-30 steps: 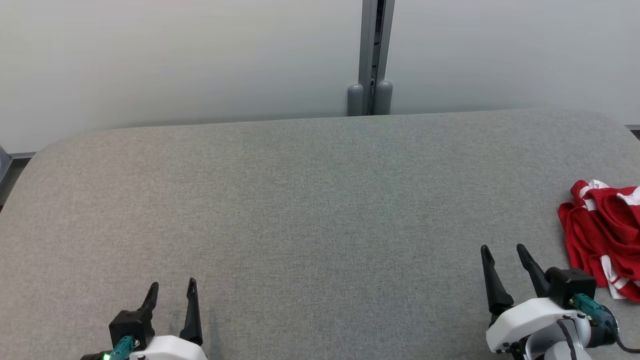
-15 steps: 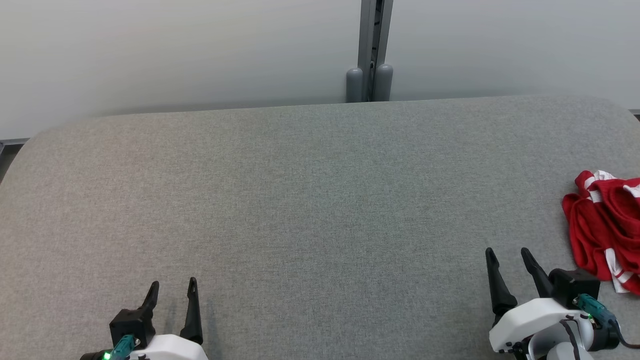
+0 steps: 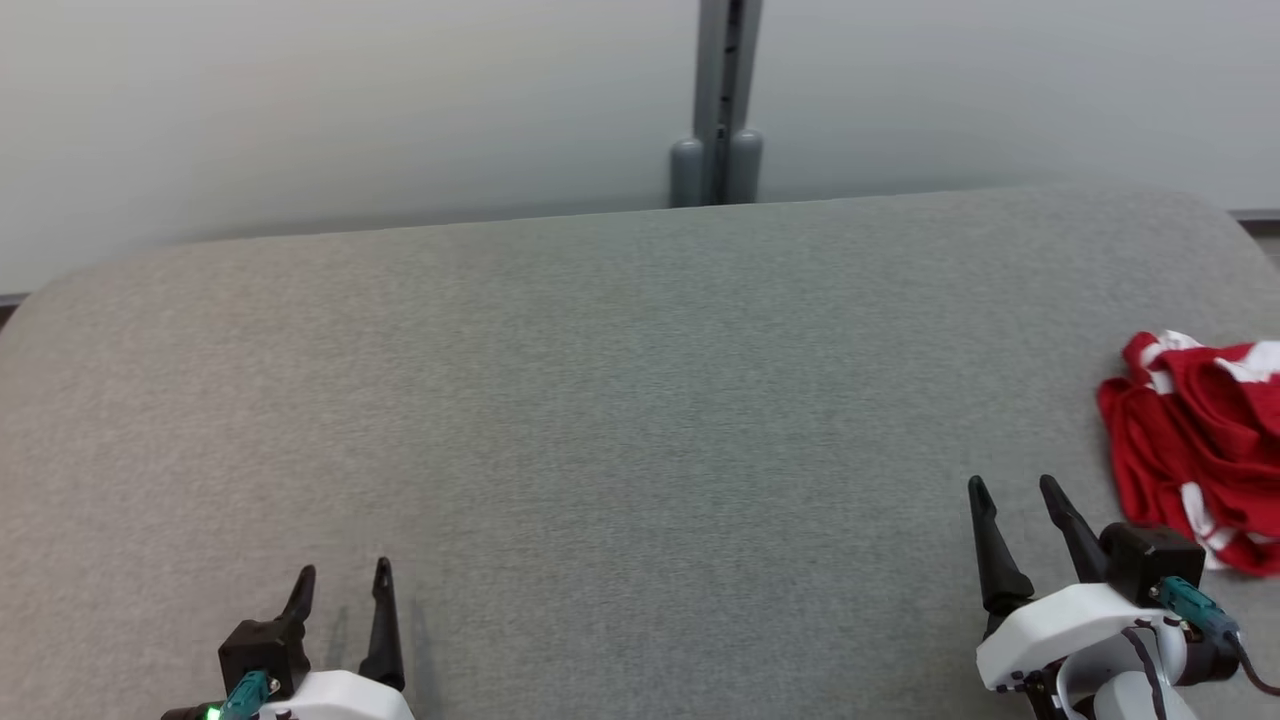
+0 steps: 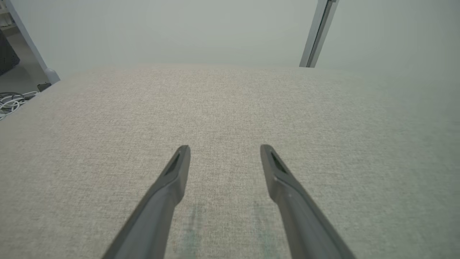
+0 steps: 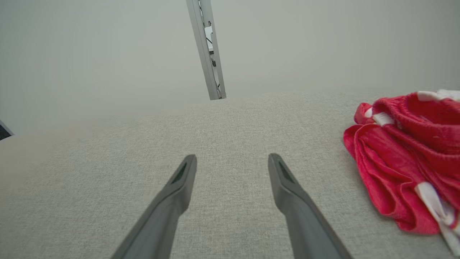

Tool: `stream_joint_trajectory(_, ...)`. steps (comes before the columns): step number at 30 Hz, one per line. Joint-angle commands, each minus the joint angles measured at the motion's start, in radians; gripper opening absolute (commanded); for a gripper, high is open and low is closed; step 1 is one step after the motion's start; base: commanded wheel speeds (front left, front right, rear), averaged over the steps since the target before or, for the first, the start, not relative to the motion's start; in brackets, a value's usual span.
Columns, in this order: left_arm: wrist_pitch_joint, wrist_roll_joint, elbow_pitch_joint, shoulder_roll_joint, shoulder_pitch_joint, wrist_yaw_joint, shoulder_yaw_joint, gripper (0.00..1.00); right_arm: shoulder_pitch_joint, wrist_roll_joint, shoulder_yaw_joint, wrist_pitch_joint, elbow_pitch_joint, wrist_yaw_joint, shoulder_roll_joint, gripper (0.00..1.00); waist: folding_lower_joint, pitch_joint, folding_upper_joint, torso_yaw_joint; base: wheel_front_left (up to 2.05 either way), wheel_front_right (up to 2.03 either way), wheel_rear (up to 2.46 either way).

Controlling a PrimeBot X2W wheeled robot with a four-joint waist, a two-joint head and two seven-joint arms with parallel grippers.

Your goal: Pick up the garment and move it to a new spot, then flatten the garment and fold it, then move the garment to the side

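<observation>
A crumpled red garment with white stripes lies bunched at the right edge of the grey fabric table. In the right wrist view the garment sits to the right of the fingers, apart from them. My right gripper hovers open at the lower right, just left of the garment, with nothing between its fingers. My left gripper stands open at the lower left over bare fabric, far from the garment. The left wrist view shows its gripper spread wide above the table.
A grey vertical post with two rounded feet stands behind the table's far edge against a pale wall. Off the table's left corner, cables lie on the floor.
The whole head picture has shifted slightly, so the camera moved. The right gripper has stayed near the garment's left side. Both grippers remain open.
</observation>
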Motion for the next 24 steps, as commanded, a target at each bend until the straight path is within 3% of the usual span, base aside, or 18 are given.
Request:
stream_joint_trajectory(1,0.001,0.004,0.001,0.0,-0.009,-0.002,-0.001,1.0,0.006,0.0,-0.004,-0.004,-0.001,0.0,-0.012,1.0,0.0,0.0,0.0,-0.036,0.0,0.0,0.0)
stream_joint_trajectory(6,0.001,-0.024,0.006,0.003,-0.005,-0.02,0.001,1.0,0.005,-0.012,0.005,-0.004,-0.007,0.0,-0.008,1.0,0.0,-0.003,0.0,-0.035,0.0,0.0,0.0)
stream_joint_trajectory(7,0.0,-0.021,0.007,-0.002,-0.001,-0.017,-0.001,0.0,0.008,-0.012,0.005,0.0,-0.007,0.0,-0.004,0.0,0.0,-0.003,0.0,-0.035,0.0,0.0,0.0)
stream_joint_trajectory(11,0.004,-0.028,0.036,-0.009,0.018,-0.018,0.001,0.0,0.027,-0.005,0.003,0.009,0.018,0.0,0.01,0.0,0.0,-0.003,0.0,-0.035,0.0,0.0,0.0)
stream_joint_trajectory(24,0.071,-0.269,-0.015,-0.007,0.004,-0.049,0.033,0.0,0.037,0.238,-0.028,0.074,-0.037,0.0,0.007,0.0,0.0,-0.008,0.0,-0.029,0.0,0.0,0.0)
